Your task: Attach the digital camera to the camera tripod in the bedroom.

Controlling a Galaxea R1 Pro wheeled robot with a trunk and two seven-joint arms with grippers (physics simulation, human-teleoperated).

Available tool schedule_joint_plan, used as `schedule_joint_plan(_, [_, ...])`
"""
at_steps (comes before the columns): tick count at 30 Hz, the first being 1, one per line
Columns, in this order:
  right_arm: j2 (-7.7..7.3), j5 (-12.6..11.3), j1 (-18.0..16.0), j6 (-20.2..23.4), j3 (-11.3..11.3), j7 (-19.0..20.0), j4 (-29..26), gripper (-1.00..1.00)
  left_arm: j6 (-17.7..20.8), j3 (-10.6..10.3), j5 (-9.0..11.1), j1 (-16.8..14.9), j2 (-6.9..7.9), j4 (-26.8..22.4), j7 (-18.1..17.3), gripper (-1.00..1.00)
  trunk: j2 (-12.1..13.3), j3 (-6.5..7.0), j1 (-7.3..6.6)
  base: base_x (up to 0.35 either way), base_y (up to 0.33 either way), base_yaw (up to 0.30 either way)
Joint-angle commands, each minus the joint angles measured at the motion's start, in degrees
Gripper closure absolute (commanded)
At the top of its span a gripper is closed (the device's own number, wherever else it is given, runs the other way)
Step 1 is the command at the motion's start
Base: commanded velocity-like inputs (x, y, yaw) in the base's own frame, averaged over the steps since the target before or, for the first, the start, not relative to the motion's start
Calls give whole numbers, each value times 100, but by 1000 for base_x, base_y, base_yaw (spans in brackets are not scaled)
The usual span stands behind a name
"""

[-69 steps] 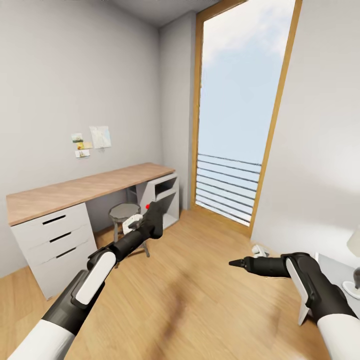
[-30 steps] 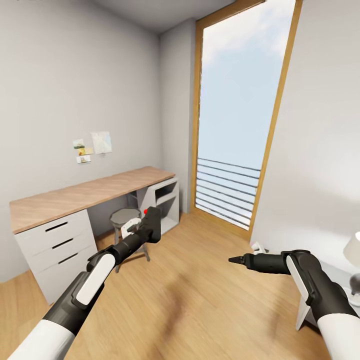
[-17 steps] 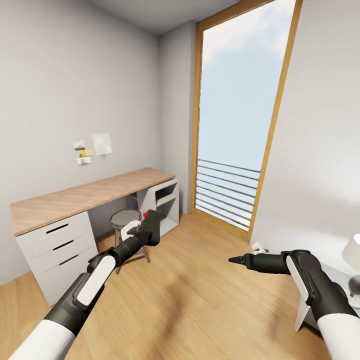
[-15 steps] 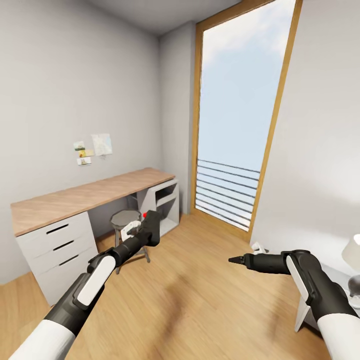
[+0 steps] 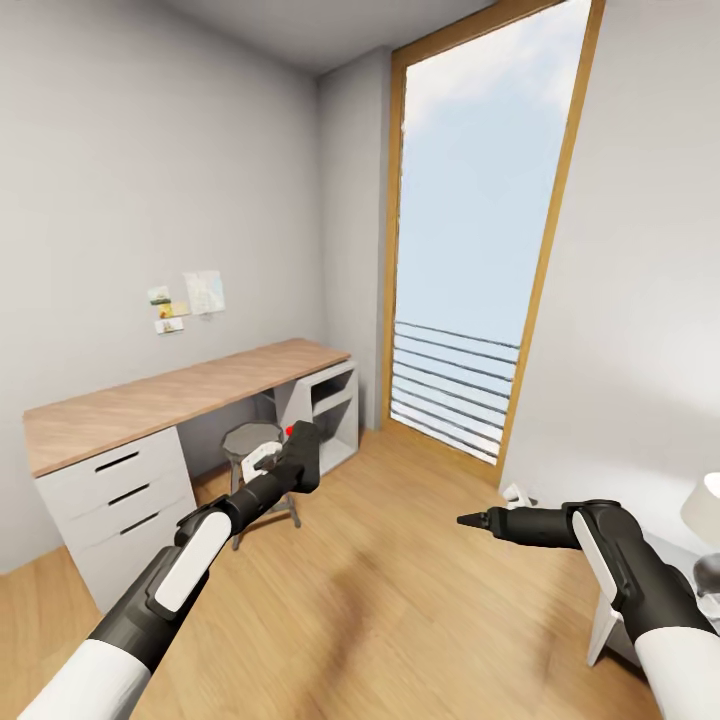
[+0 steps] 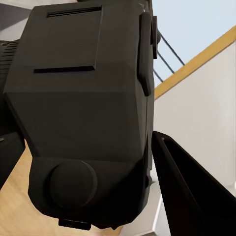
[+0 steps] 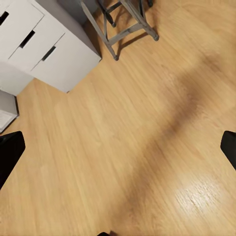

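**Inspector:** At the end of the left arm, the left gripper [image 5: 297,455] has its jaws closed on the digital camera [image 5: 303,447]; the red button shows at its top, and the black body sits between the fingers [image 6: 189,194] in the left wrist view.

**Clerk:** And the right gripper [image 5: 470,521]?

**Inspector:** Empty, held out over the wood floor [image 5: 400,600]. Its fingertips sit at opposite edges of the right wrist view, so the jaws stand wide.

**Clerk:** Step in hand?

**Inspector:** Transport, in my judgement. This room has a wooden-topped worktop [image 5: 170,395], a stool [image 5: 250,440] and a tall window [image 5: 470,230]. It looks like the bedroom.

**Clerk:** Next move?

**Inspector:** Likely turning the base away, finding the tripod, keeping the grip firm.
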Motion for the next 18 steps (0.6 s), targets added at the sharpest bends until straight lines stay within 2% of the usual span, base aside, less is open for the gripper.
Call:
schedule_joint_plan(1, [-1,-50,-4,45,-4,-21,0,-100,10,-11,47,-5,5,-8,25,100,36,11,-22,0,0,0])
schedule_joint_plan(18, [-1,-64,-4,45,2,-21,2,-100,1,-20,43,-5,5,-8,34,100,718,316,-395,0,0,0])
